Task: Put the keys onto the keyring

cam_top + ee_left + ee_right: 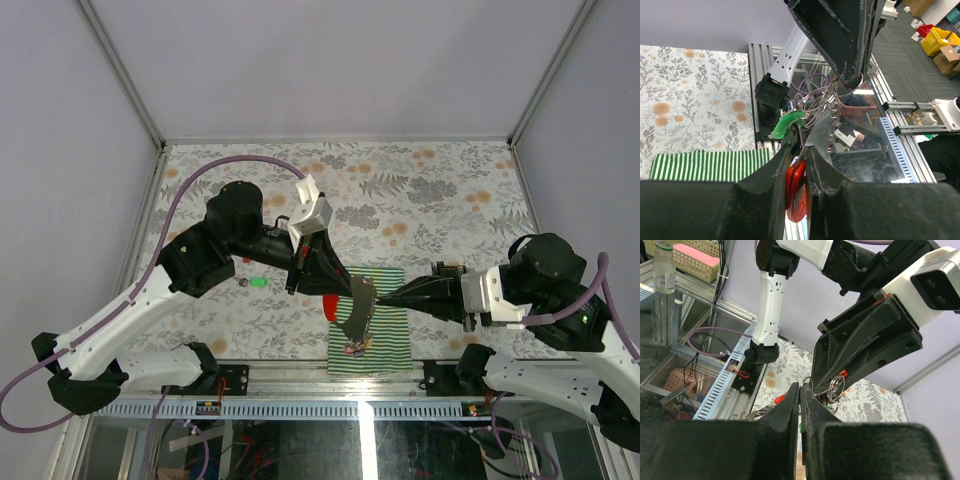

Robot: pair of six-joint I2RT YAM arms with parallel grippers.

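Above flowered tabletop, left pincer clamped the keyring by its red clip, wire loops just ahead of the closed right pincer.

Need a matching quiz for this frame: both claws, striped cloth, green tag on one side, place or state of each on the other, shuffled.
1. left claw
2. right claw
3. striped cloth
4. green tag

A. loose on the table, left of the cloth
B. shut on the red clip
C. at the near edge, below the keyring
D. shut, tip at the keyring's grey strip

Pairs: 1-B, 2-D, 3-C, 4-A
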